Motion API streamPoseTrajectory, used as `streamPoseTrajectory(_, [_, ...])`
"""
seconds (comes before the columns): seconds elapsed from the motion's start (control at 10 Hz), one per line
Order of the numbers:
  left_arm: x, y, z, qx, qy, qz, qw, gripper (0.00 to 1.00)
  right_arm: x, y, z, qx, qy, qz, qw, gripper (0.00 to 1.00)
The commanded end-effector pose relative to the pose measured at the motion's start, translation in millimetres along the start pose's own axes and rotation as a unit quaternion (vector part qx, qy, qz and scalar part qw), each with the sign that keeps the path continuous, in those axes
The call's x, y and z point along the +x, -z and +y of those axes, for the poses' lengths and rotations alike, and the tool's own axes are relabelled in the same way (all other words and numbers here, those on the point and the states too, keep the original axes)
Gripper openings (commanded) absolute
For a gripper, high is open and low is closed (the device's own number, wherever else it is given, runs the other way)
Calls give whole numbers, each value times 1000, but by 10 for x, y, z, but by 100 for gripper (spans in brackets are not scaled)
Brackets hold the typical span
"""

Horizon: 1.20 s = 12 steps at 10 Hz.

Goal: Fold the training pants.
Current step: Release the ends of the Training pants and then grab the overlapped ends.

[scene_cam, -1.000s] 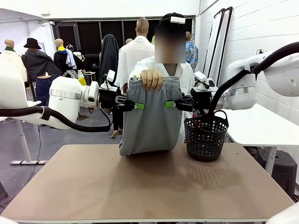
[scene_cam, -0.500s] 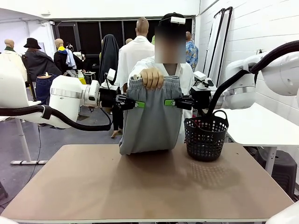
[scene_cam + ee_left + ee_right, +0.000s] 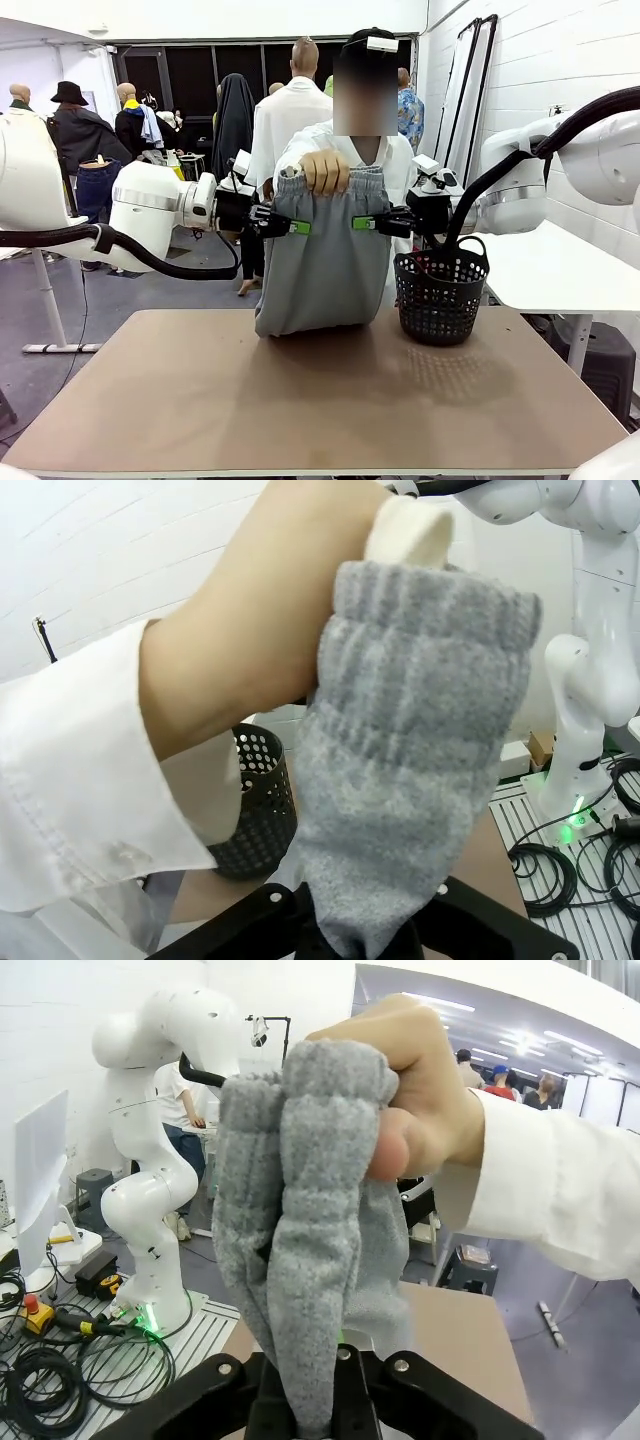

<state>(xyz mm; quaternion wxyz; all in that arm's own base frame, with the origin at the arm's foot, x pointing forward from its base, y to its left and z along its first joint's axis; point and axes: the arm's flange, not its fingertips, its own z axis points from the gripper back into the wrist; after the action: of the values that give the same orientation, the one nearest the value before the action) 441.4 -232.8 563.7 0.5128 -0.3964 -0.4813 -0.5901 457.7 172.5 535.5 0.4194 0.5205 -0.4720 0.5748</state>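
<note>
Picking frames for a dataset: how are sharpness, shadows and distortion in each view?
Front view: evenly lit, sharp; basket throws a dotted shadow on the table. Left wrist view: training pants knit crisp. Right wrist view: fabric crisp, ceiling line bowed.

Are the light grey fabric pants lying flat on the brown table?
No, the light grey fabric pants hang from the person's hand, only their lower end reaching the brown table.

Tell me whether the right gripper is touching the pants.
Touching. The right wrist view shows the right gripper shut on the pants, with grey fabric pinched between its jaws.
</note>
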Motion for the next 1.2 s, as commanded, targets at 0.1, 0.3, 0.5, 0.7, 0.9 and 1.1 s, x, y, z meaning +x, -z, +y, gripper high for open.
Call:
streamPoseTrajectory(0.1, [30, -10, -66, 7, 4, -15, 1000, 0, 26, 11, 13, 1, -1, -7, 1000, 0])
streamPoseTrajectory(0.3, [30, -10, -66, 7, 4, -15, 1000, 0, 26, 11, 13, 1, -1, -7, 1000, 0])
streamPoseTrajectory(0.5, [30, -10, -66, 7, 4, -15, 1000, 0, 26, 11, 13, 1, -1, -7, 1000, 0])
streamPoseTrajectory(0.7, [30, -10, -66, 7, 4, -15, 1000, 0, 26, 11, 13, 1, -1, -7, 1000, 0])
streamPoseTrajectory(0.9, [30, -10, -66, 7, 4, -15, 1000, 0, 26, 11, 13, 1, -1, -7, 1000, 0])
streamPoseTrajectory(1.1, [30, -10, -66, 7, 4, -15, 1000, 0, 26, 11, 13, 1, -1, -7, 1000, 0])
